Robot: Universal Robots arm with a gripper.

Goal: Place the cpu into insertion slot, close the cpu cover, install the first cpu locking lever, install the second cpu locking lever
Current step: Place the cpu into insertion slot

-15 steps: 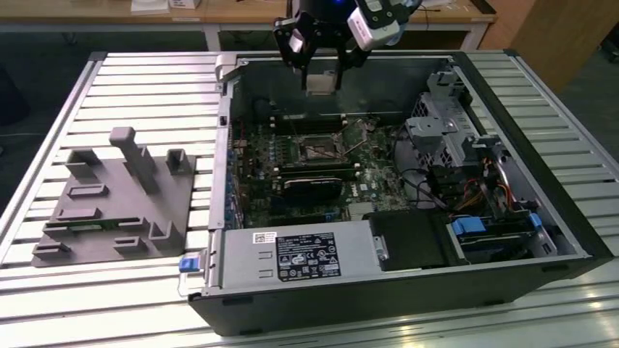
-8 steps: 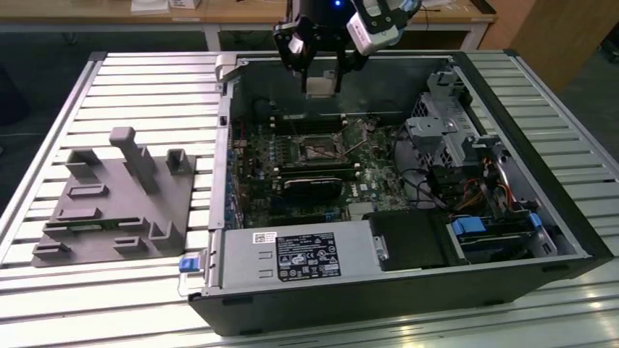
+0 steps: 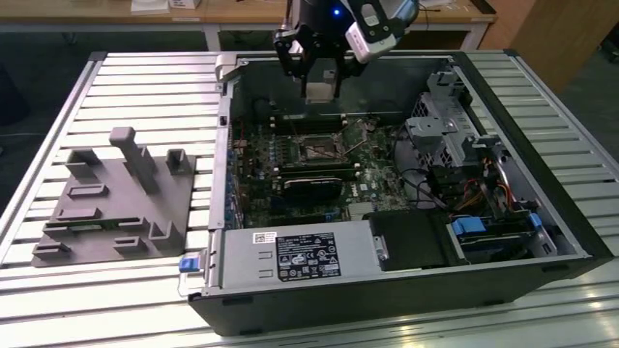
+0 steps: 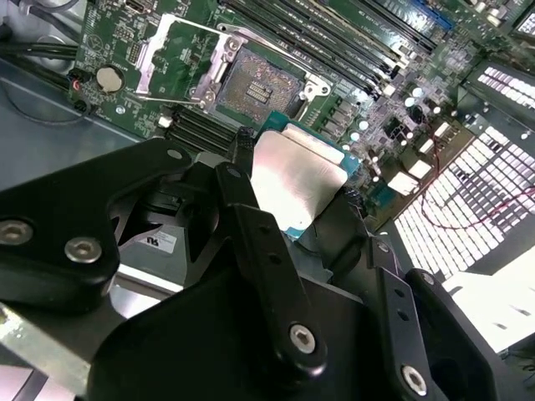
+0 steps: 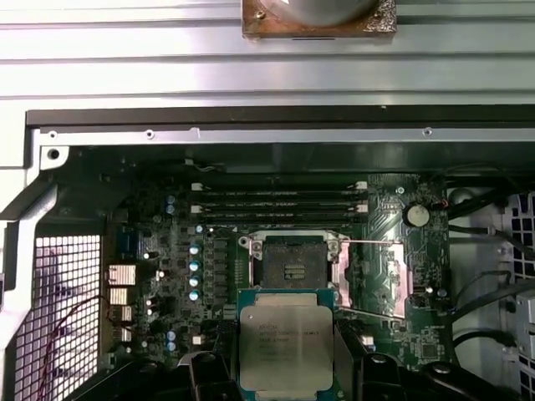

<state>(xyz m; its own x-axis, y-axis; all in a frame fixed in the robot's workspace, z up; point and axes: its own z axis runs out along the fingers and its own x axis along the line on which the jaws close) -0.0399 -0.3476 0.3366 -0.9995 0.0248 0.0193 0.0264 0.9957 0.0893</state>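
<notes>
— The cpu (image 3: 320,92), where is it in the exterior view?
— It hangs in the gripper (image 3: 321,85) over the far part of the open case (image 3: 580,239). It is well apart from the slot (image 3: 320,148) on the green board. A grey fixture (image 3: 116,196) stands on the table (image 3: 145,72), at the exterior view's left.
— And in the second wrist view?
— The two black fingers (image 4: 259,242) press on opposite edges of the cpu (image 4: 297,180), so the gripper (image 4: 297,171) is closed on it. Its silvery top faces the camera. Beyond it is the slot (image 4: 263,83), uncovered, with the cover (image 4: 180,54) swung open beside it.
— The first wrist view?
— The cpu (image 5: 286,347) sits between the fingers (image 5: 209,372), flat, near the slot (image 5: 292,261) but not in it. The contacts of the slot show. The cover (image 5: 368,280) lies open at its side, on the board.
</notes>
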